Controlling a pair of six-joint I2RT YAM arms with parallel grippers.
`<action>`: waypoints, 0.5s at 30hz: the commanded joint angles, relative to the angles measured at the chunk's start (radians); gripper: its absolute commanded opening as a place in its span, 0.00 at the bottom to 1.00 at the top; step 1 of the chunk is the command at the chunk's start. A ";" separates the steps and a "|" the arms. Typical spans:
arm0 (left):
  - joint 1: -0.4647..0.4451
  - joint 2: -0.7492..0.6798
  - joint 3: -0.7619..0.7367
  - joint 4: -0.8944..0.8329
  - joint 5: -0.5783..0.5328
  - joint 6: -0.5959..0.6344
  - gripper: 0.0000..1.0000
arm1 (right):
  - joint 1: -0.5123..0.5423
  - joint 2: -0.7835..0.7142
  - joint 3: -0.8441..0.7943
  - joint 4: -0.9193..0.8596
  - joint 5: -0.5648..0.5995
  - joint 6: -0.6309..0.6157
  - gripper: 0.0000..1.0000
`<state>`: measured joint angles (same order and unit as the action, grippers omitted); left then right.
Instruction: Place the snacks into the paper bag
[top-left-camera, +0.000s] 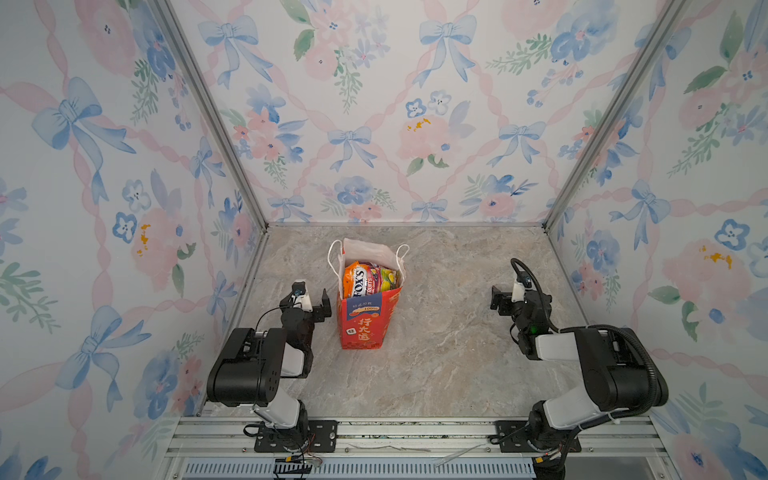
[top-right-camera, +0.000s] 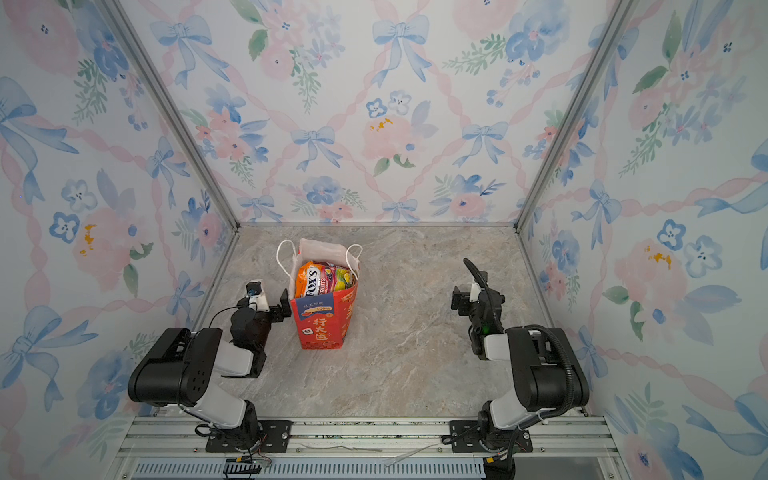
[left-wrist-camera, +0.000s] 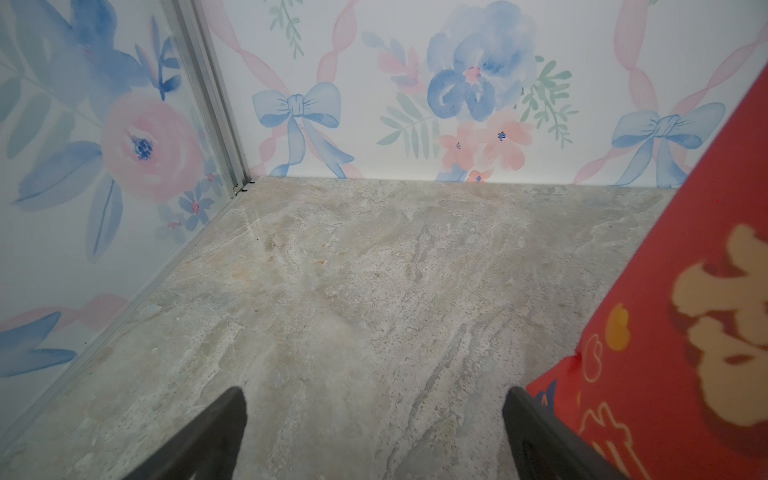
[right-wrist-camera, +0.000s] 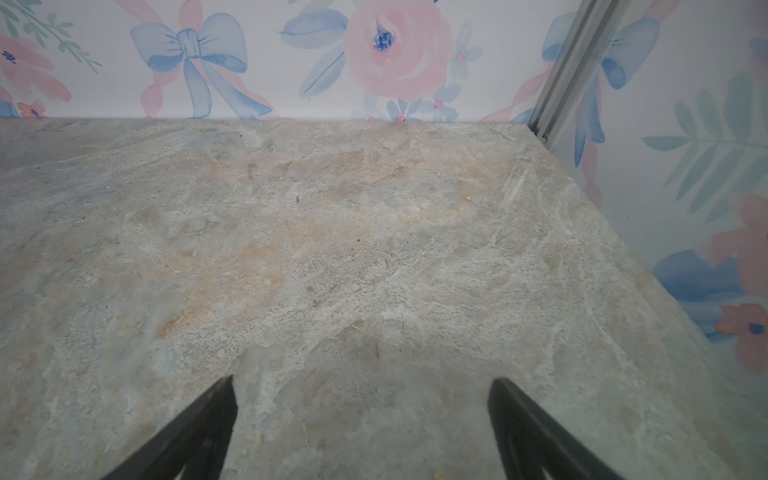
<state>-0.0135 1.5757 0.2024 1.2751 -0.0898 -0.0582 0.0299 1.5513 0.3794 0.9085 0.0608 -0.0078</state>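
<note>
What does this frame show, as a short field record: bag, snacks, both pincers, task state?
paper bag: upright on the table, mouth open
snacks: packed inside the bag, up near its rim; none visible on the table
left pincer: open, empty, close beside the bag; contact unclear
right pincer: open, empty, well apart from the bag
task state: appears complete

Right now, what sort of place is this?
Likely a robot test booth, not a home: two arms bolted to a metal rail, flowered wall panels in metal frames on three sides, and a stone-look table with one bag of snacks.
</note>
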 joint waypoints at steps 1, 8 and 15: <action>-0.005 -0.001 0.011 0.005 -0.008 0.019 0.98 | 0.010 -0.003 0.013 -0.005 0.007 0.008 0.97; -0.006 -0.003 0.009 0.004 -0.009 0.018 0.98 | 0.009 -0.003 0.013 -0.004 0.008 0.008 0.96; -0.006 -0.004 0.009 0.005 -0.008 0.021 0.98 | 0.009 -0.003 0.014 -0.005 0.008 0.008 0.96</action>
<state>-0.0135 1.5757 0.2024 1.2751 -0.0898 -0.0540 0.0299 1.5513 0.3794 0.9085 0.0608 -0.0078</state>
